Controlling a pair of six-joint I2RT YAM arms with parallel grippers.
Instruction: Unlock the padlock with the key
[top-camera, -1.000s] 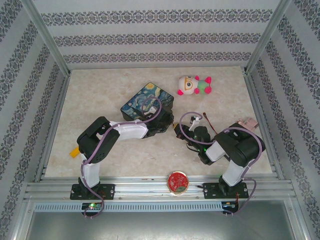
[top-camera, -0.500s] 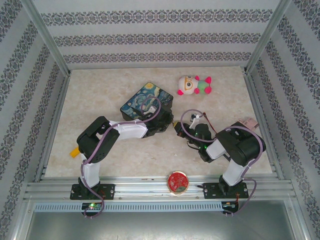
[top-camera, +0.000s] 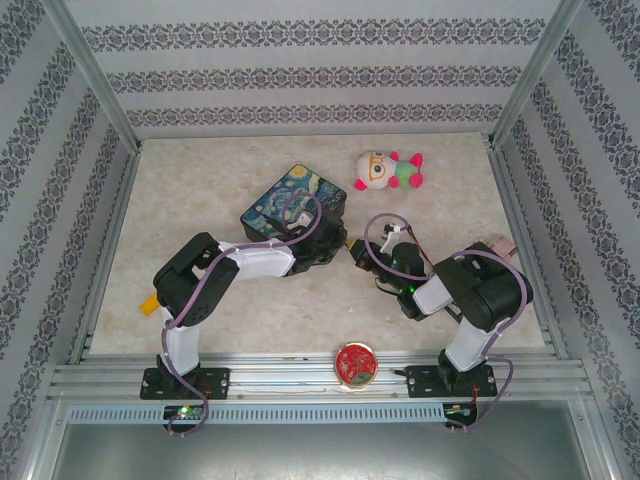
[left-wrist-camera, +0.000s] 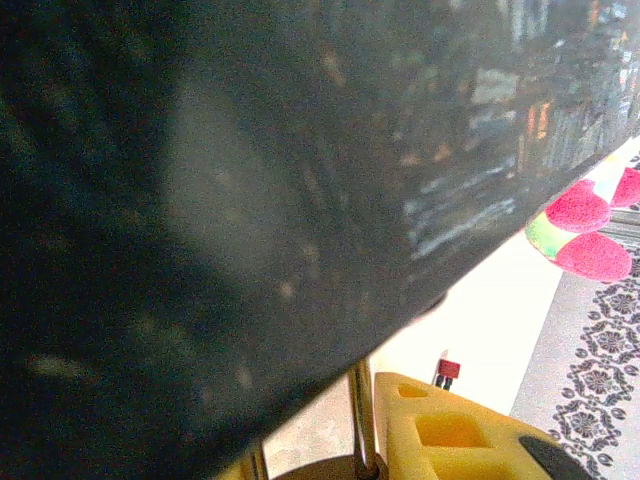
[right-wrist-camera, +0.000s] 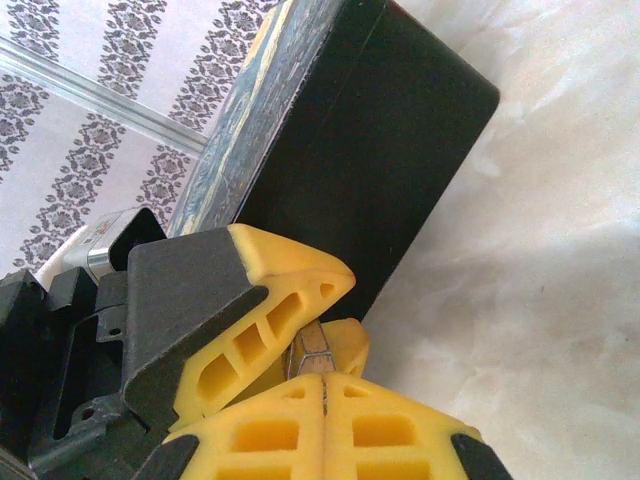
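1. The padlock (right-wrist-camera: 313, 343) is off the table surface, near the table's middle, held between the yellow fingers of the left gripper (top-camera: 342, 246). Its silvery shackle (left-wrist-camera: 358, 410) rises beside one finger in the left wrist view.
2. The key (right-wrist-camera: 322, 374) appears as a thin dark sliver in the seam of the right gripper (top-camera: 357, 253), whose fingers are clenched on it. Its tip meets the padlock's underside; whether it has entered cannot be told.
3. The painted tin (top-camera: 295, 203) sits just behind both grippers, lid closed, contents hidden. Its dark side wall stands close against the left gripper.
4. A plush toy (top-camera: 390, 170) lies toward the far edge, right of the tin, well apart from the grippers.
5. A red disc (top-camera: 355, 362) rests at the near edge between the arm bases.
6. A small pinkish object (top-camera: 495, 243) lies by the right edge and a small yellow object (top-camera: 148, 305) by the left edge.
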